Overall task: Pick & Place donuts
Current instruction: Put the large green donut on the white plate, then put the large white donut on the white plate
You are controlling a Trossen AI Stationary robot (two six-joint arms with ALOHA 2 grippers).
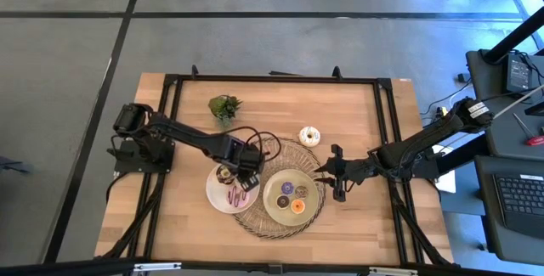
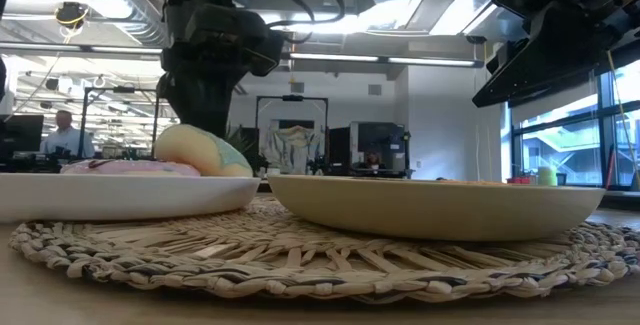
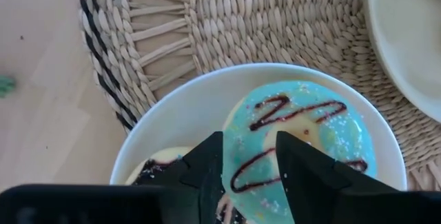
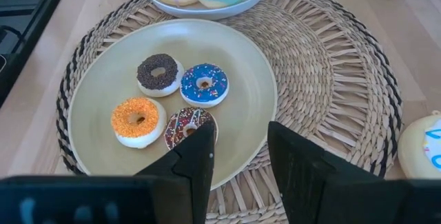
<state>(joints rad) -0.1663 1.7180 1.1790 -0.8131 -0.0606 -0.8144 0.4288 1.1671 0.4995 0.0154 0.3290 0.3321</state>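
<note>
Your left gripper [image 3: 249, 172] hangs low over the round white plate [image 3: 186, 110], its two dark fingers [image 3: 207, 165] parted narrowly and straddling the near edge of a mint-blue iced donut [image 3: 303, 131]. You cannot tell from these views whether the pads actually press on it. That donut is a smooth glossy ring lying tilted, leaning on another donut, crossed by thin dark chocolate squiggles with fine white sprinkles; being round, it has no long axis. A dark-iced donut [image 3: 155, 169] sits just beside it on the same plate, mostly hidden by the fingers.

Your right gripper [image 4: 238, 158] hovers above the rim of the wide pale-green plate [image 4: 89, 93], fingers apart with nothing between them. On that plate four small rings lie flat, holes up: a brown-sprinkled donut [image 4: 158, 74], a blue-iced donut [image 4: 204, 84], an orange sugar-crusted donut [image 4: 136, 120] and a chocolate speckled donut [image 4: 187, 126], clustered and touching.

The pale-green plate rests on, and the white plate only partly overlaps, the round woven straw mat [image 4: 331, 65], coarse and ribbed with a dark-banded edge. A cream donut [image 1: 309, 136] lies on the bare wooden table [image 1: 365, 115] just off the mat.
</note>
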